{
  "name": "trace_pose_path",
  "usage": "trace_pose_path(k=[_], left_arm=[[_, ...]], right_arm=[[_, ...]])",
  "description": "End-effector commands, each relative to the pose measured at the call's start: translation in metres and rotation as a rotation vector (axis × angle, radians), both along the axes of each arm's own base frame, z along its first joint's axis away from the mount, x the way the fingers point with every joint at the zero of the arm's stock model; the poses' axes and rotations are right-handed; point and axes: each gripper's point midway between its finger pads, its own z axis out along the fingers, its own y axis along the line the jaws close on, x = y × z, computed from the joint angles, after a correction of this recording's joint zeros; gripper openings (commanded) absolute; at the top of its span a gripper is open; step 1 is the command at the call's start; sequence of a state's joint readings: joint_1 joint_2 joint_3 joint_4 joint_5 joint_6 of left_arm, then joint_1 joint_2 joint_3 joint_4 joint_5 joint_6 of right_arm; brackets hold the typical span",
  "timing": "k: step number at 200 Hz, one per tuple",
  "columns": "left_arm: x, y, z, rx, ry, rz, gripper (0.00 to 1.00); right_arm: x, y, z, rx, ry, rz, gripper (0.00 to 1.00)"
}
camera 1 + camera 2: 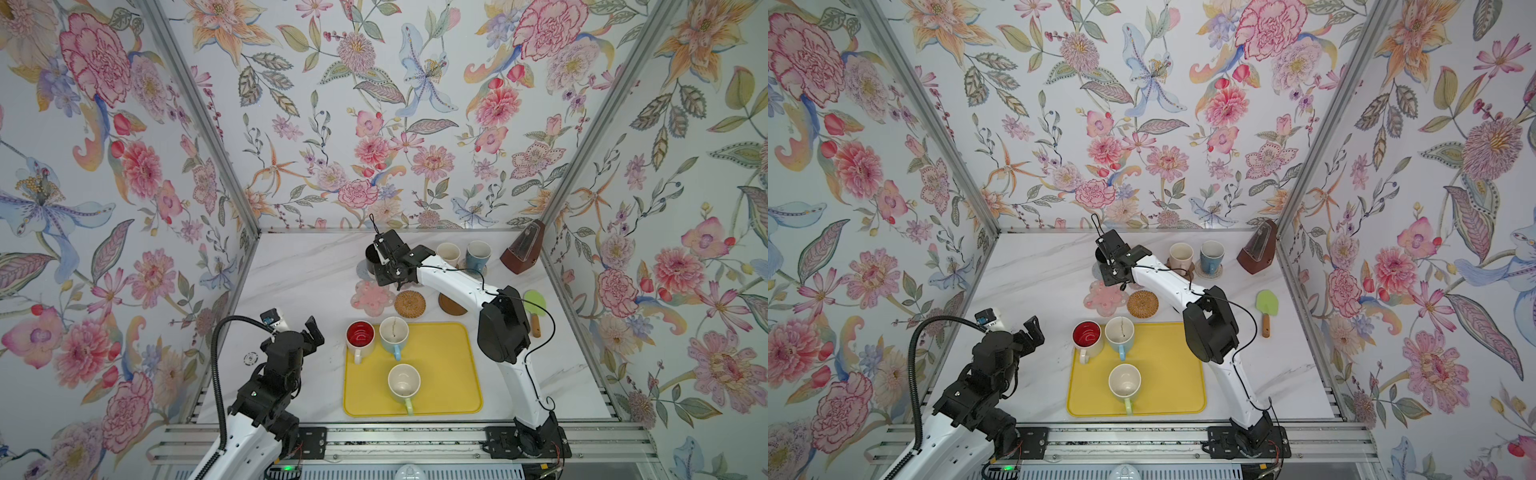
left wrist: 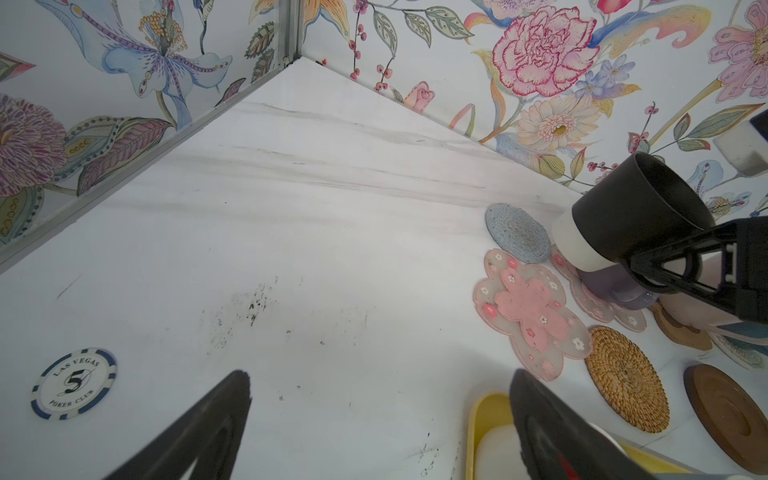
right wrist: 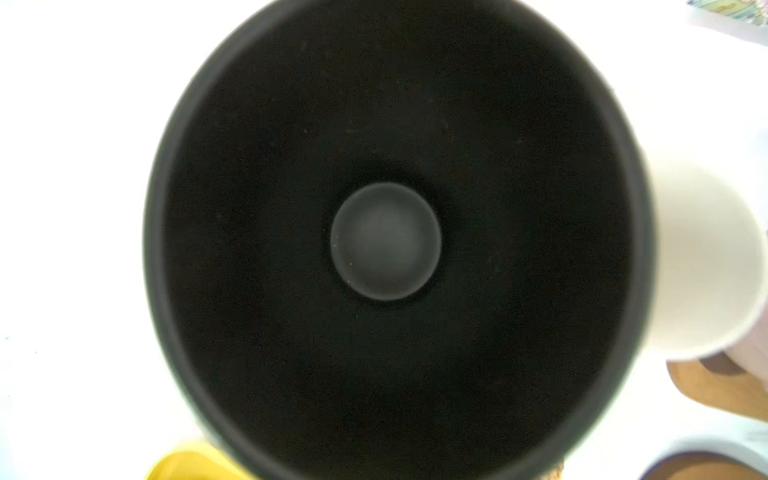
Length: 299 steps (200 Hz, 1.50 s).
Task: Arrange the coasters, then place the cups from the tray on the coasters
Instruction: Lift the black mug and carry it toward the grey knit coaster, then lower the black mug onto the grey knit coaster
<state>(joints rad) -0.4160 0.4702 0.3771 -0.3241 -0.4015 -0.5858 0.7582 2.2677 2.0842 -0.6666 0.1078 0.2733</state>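
Note:
My right gripper (image 1: 383,257) is shut on the handle of the black cup (image 1: 371,258), holding it tilted just over the grey woven coaster (image 1: 364,272) at the back. The right wrist view is filled by that black cup (image 3: 386,241). In the left wrist view the black cup (image 2: 636,208) hangs beside the grey coaster (image 2: 517,232), above a purple cup (image 2: 619,286). The yellow tray (image 1: 444,374) holds a white cup with red inside (image 1: 360,336), a light blue cup (image 1: 394,332) and a green cup (image 1: 404,382). My left gripper (image 1: 313,332) is open and empty, left of the tray.
A pink flower coaster (image 1: 371,297), a rattan coaster (image 1: 409,303) and a dark wooden disc (image 1: 451,306) lie behind the tray. Three cups (image 1: 448,253) (image 1: 478,255) stand on coasters at the back. A brown metronome (image 1: 523,253), a green spatula (image 1: 535,305) and a poker chip (image 2: 74,383) are nearby.

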Motion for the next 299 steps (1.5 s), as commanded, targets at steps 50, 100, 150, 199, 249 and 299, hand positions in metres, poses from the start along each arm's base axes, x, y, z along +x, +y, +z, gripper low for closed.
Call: trace_pose_path(k=[50,100,150,199,249,299], left_arm=[[-0.004,0.008,-0.006,0.001,0.022,0.039,0.99],[-0.004,0.007,-0.005,0.001,0.024,0.038,0.99],[-0.004,0.008,-0.004,0.002,0.023,0.038,0.99],[-0.004,0.008,-0.006,0.000,0.026,0.038,0.99],[-0.006,0.010,-0.006,0.001,0.026,0.045,0.99],[-0.007,0.010,-0.007,0.001,0.027,0.045,0.99]], right_arm=[[0.033,0.018,0.014,0.039,-0.060,0.014,0.00],[0.044,0.021,0.004,0.038,-0.063,0.017,0.00],[0.051,0.024,-0.006,0.039,-0.063,0.015,0.00],[0.057,0.026,-0.011,0.035,-0.075,0.006,0.00],[0.061,0.030,-0.012,0.043,-0.082,-0.001,0.00],[0.064,0.032,-0.020,0.041,-0.080,-0.009,0.00]])
